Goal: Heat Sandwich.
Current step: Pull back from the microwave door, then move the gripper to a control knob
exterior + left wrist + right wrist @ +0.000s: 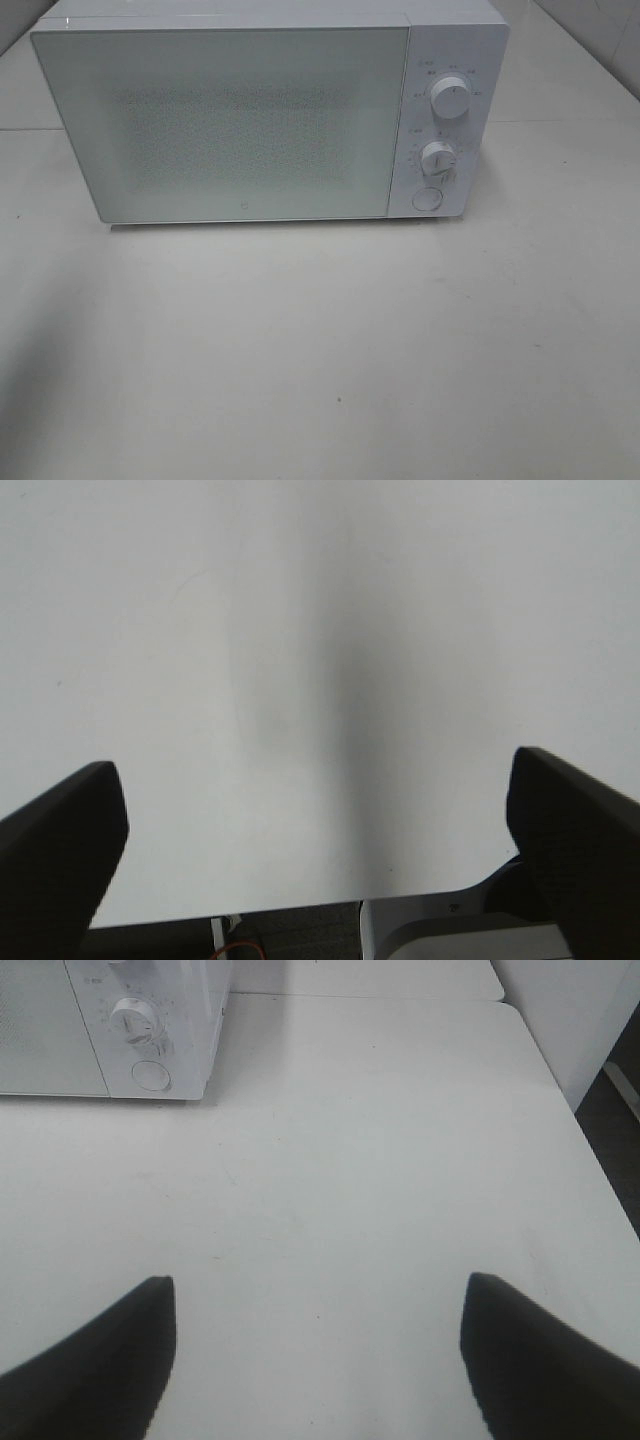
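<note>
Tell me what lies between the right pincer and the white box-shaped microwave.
Only bare white tabletop lies between the open right pincer and the white box-shaped microwave; the right wrist view shows this stretch.

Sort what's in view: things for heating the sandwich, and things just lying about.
For the job: white microwave, door shut; upper dial, lower dial, round button; left gripper, right gripper, both open, empty. No sandwich in view.
Lying about: only the white table.
</note>
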### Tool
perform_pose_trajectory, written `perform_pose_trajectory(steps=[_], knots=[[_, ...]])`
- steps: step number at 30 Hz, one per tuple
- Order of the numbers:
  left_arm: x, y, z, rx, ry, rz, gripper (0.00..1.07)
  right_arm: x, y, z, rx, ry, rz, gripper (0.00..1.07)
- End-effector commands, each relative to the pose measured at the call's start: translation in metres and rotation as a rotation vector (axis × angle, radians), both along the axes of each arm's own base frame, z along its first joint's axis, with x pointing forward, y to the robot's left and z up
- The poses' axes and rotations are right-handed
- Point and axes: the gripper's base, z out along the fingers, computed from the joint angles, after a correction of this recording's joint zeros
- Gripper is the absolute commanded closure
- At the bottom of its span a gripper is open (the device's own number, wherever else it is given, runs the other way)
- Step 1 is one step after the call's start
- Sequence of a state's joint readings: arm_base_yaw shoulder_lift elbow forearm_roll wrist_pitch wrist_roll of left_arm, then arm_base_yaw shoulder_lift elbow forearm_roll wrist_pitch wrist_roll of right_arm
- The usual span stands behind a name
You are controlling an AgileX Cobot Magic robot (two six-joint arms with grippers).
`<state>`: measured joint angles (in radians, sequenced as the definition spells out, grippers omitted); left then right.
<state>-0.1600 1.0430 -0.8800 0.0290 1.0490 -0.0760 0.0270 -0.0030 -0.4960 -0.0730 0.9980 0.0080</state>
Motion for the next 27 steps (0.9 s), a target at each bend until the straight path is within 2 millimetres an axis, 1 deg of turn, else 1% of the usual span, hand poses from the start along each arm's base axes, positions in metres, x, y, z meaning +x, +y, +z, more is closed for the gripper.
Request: perform_pose_trajectory(steps=[1, 2, 3, 5, 6, 7, 8, 10, 11, 12, 13, 17, 18, 20, 21, 22, 26, 27], knots=[[-0.018, 0.012, 0.011, -0.016, -0.019, 0.052, 0.09, -0.004, 0.0, 0.0, 0.004, -0.031, -0.004, 0.32], [-0.028, 0.015, 0.012, -0.021, -0.044, 0.063, 0.09, -0.004, 0.0, 0.0, 0.004, -0.031, -0.004, 0.32], [-0.028, 0.015, 0.012, -0.021, -0.044, 0.063, 0.09, -0.004, 0.0, 0.0, 0.004, -0.031, -0.004, 0.32], [-0.04, 0.016, 0.01, -0.022, -0.059, 0.062, 0.09, -0.004, 0.0, 0.0, 0.004, -0.031, -0.004, 0.32], [-0.045, 0.016, 0.007, -0.022, -0.062, 0.062, 0.09, -0.004, 0.0, 0.0, 0.004, -0.031, -0.004, 0.32], [-0.056, 0.017, 0.001, -0.019, -0.058, 0.063, 0.09, -0.004, 0.0, 0.0, 0.004, -0.031, -0.004, 0.32], [-0.056, 0.017, 0.001, -0.019, -0.058, 0.063, 0.09, -0.004, 0.0, 0.0, 0.004, -0.031, -0.004, 0.32], [-0.066, 0.018, -0.006, -0.021, -0.067, 0.062, 0.09, -0.004, 0.0, 0.0, 0.004, -0.031, -0.004, 0.32], [-0.077, 0.019, -0.011, -0.023, -0.082, 0.062, 0.09, -0.004, 0.0, 0.0, 0.004, -0.031, -0.004, 0.32], [-0.081, 0.019, -0.015, -0.024, -0.081, 0.062, 0.09, -0.004, 0.0, 0.0, 0.004, -0.031, -0.004, 0.32], [-0.081, 0.019, -0.015, -0.024, -0.081, 0.062, 0.09, -0.004, 0.0, 0.0, 0.004, -0.031, -0.004, 0.32], [-0.103, 0.021, -0.03, -0.028, -0.118, 0.062, 0.09, -0.004, 0.0, 0.0, 0.004, -0.031, -0.004, 0.32], [-0.103, 0.021, -0.03, -0.028, -0.118, 0.062, 0.09, -0.004, 0.0, 0.0, 0.004, -0.031, -0.004, 0.32], [-0.109, 0.022, -0.035, -0.026, -0.137, 0.062, 0.09, -0.004, 0.0, 0.0, 0.004, -0.031, -0.004, 0.32], [-0.116, 0.023, -0.04, -0.024, -0.186, 0.059, 0.09, -0.004, 0.0, 0.0, 0.004, -0.031, -0.004, 0.32], [-0.116, 0.023, -0.04, -0.024, -0.186, 0.059, 0.09, -0.004, 0.0, 0.0, 0.004, -0.031, -0.004, 0.32], [-0.134, 0.024, -0.032, -0.036, -0.313, 0.055, 0.09, -0.004, 0.0, 0.0, 0.004, -0.031, -0.004, 0.32], [-0.134, 0.024, -0.032, -0.036, -0.313, 0.055, 0.09, -0.004, 0.0, 0.0, 0.004, -0.031, -0.004, 0.32]])
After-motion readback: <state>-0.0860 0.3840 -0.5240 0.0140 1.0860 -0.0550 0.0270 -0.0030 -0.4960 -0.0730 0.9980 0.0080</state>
